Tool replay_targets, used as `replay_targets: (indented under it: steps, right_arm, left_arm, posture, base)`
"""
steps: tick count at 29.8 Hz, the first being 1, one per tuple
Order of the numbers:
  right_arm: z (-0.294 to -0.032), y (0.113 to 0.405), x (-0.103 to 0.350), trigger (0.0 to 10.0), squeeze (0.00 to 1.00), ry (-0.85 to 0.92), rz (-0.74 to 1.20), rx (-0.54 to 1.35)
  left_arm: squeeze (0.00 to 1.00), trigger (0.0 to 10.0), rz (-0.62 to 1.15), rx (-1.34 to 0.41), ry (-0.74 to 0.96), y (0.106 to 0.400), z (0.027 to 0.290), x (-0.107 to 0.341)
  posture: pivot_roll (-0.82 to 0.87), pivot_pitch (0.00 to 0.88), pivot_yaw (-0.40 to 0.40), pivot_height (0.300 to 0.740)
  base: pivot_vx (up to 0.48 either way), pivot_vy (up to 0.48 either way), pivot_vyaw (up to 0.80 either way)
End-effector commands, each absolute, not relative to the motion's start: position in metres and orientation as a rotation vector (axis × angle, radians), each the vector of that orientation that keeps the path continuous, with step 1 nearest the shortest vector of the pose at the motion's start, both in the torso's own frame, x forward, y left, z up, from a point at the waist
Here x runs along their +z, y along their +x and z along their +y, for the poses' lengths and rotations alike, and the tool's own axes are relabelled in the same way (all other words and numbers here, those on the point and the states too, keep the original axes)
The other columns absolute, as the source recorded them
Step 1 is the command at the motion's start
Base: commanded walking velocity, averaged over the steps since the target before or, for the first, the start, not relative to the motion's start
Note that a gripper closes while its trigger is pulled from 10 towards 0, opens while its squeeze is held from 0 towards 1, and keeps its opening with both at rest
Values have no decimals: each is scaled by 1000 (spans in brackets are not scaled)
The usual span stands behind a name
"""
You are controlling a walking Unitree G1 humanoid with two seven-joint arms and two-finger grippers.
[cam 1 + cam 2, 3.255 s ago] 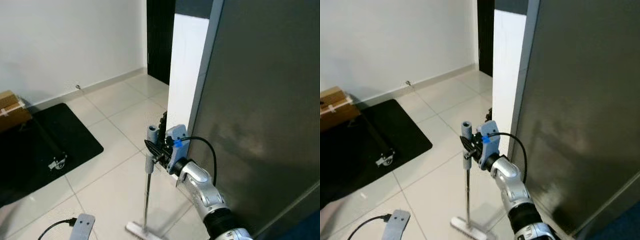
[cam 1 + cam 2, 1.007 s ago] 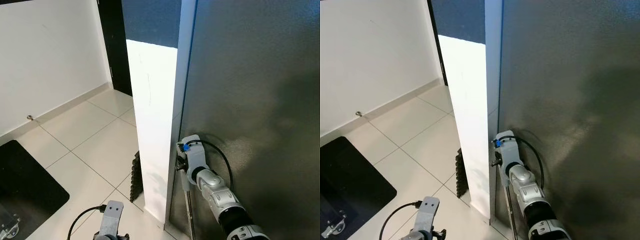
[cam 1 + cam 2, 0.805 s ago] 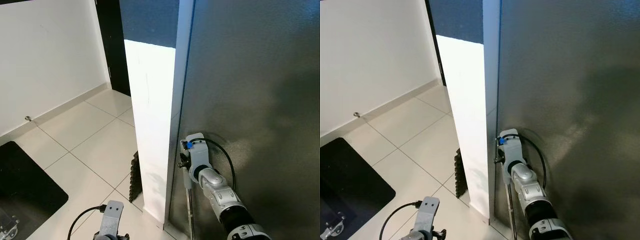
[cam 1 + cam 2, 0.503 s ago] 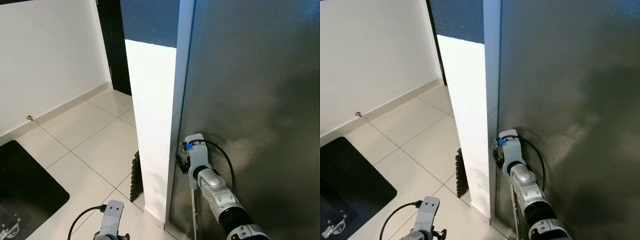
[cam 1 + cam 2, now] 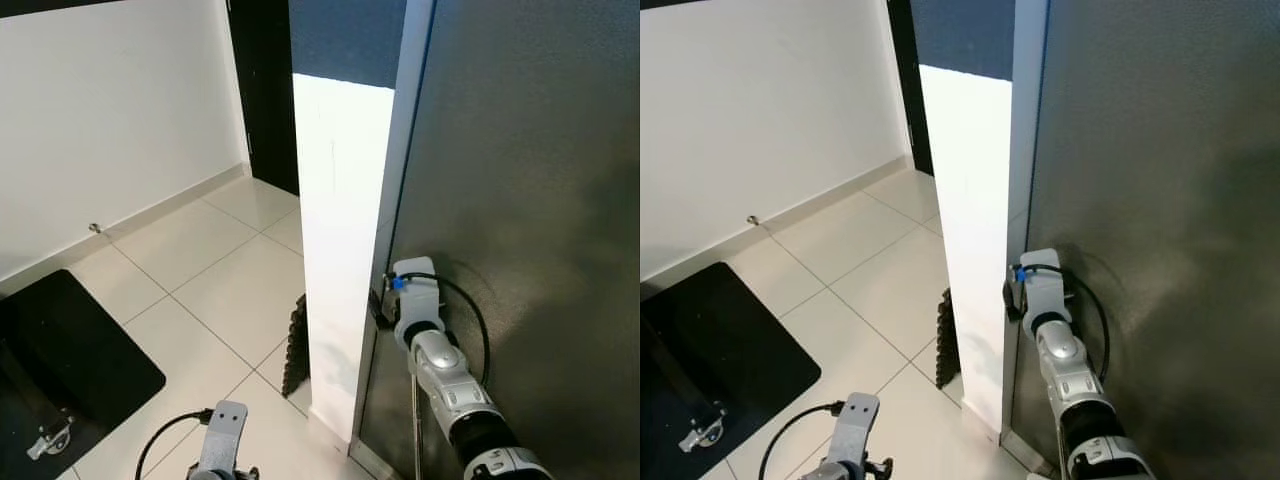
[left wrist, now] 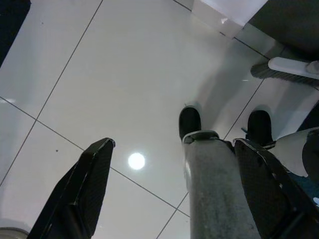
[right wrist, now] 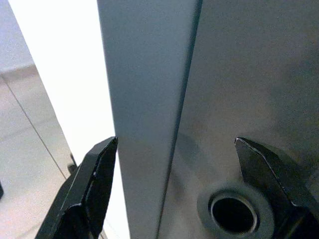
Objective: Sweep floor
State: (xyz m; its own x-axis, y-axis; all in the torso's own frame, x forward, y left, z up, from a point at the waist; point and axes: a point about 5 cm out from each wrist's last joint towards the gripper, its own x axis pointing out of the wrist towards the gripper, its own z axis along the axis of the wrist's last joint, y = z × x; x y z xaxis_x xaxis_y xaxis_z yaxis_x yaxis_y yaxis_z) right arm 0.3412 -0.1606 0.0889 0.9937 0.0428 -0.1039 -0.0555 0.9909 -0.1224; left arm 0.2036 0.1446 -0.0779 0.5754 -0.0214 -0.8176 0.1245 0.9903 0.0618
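Note:
The broom's thin metal handle (image 5: 415, 415) stands upright against the tall grey panel (image 5: 520, 200), just below my right gripper (image 5: 380, 308). In the right wrist view the handle's hollow grey top (image 7: 233, 214) sits low between the two black fingers (image 7: 94, 184). My right gripper (image 7: 175, 142) is open, its fingers spread wide and off the handle. The broom's head (image 6: 286, 69) lies on the tiles beside my feet (image 6: 190, 121). My left gripper (image 6: 174, 144) hangs open over the floor, holding nothing.
A white wall end (image 5: 340, 230) meets the grey panel's pale edge strip (image 7: 144, 99). A black ribbed object (image 5: 296, 350) stands at its foot. A black mat (image 5: 60, 350) with a small caster lies at the left. Pale tiles (image 5: 200, 260) run to a dark doorway (image 5: 265, 90).
3.3 s ago my right gripper was shut on the broom handle out over the tiles. Now the handle stands at the grey panel and the fingers are open. The camera has panned.

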Motion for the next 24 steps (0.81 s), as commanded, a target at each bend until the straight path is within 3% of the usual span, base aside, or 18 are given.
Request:
replay_targets:
  steps: [1, 2, 3, 4, 11, 21, 24]
  right_arm:
    - [-185, 353, 131, 10000, 431, -93, -84, -38]
    - [-185, 353, 131, 10000, 431, -93, -84, -38]
    - [-188, 354, 134, 10000, 82, -87, -94, -29]
    - [-191, 354, 135, 10000, 0, -67, -88, 7]
    - [-200, 353, 138, 10000, 0, -1, -87, 116]
    - [-211, 349, 169, 10000, 0, 241, -281, 199]
    - [-208, 346, 178, 10000, 0, 325, -332, 298]
  left_arm:
    - [0, 10000, 955, -82, 138, 202, 149, -78]
    - [0, 10000, 955, -82, 138, 202, 149, -78]
    - [0, 10000, 955, -82, 140, 202, 150, -78]
    - [0, 10000, 956, -80, 141, 202, 150, -78]
    - [0, 10000, 960, -76, 148, 202, 151, -79]
    - [0, 10000, 962, -80, 156, 201, 152, -79]
    - [0, 10000, 961, -81, 158, 201, 152, -79]
  posture:
    - [-11, 0, 24, 740]
    - [-11, 0, 24, 740]
    - [-11, 0, 24, 740]
    - [-11, 0, 24, 740]
    - [-10, 0, 25, 740]
    - [-8, 0, 27, 740]
    - [-8, 0, 27, 740]
  base:
    - [0, 0, 0]
    - [0, 0, 0]
    - [0, 0, 0]
    - [0, 0, 0]
    - [0, 0, 0]
    - [0, 0, 0]
    - [0, 0, 0]
